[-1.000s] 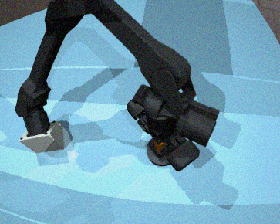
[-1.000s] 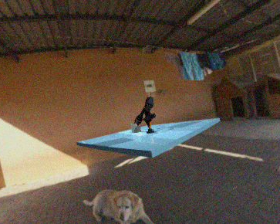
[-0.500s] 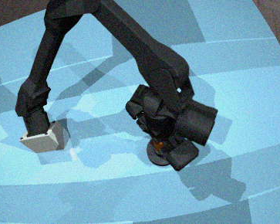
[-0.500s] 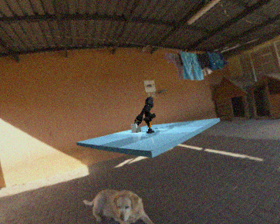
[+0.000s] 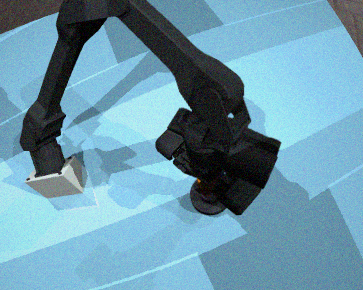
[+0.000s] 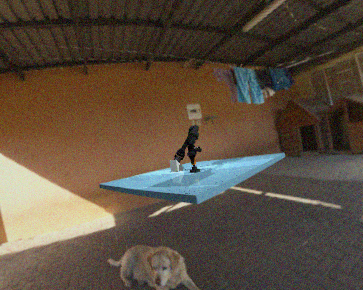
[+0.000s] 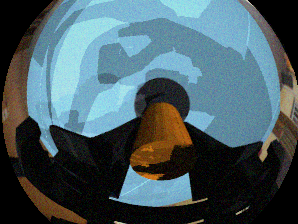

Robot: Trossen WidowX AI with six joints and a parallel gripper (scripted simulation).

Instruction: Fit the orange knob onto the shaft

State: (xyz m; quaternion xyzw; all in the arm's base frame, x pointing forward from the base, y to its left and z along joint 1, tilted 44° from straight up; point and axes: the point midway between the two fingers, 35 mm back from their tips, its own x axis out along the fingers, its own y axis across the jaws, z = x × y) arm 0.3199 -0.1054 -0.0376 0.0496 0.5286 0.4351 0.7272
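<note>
The orange knob (image 5: 199, 181) (image 6: 193, 162) (image 7: 165, 142) is held upright between the two fingers of my gripper (image 7: 162, 123), which is shut on it. The dark round pedestal (image 5: 206, 206) (image 6: 195, 170) (image 7: 180, 95) stands on the table under the knob. In the wrist view the knob's far end overlaps the pedestal's middle. The dark shaft is hidden by the knob and fingers. How far the knob is down on the shaft, and whether it touches the pedestal, cannot be told.
The blue table (image 5: 308, 100) (image 6: 228, 172) carries patchy shadows. The arm's pale base block (image 5: 58, 186) (image 6: 175, 165) stands to the left of the pedestal in the top view. The arm (image 5: 158, 42) arches over from it.
</note>
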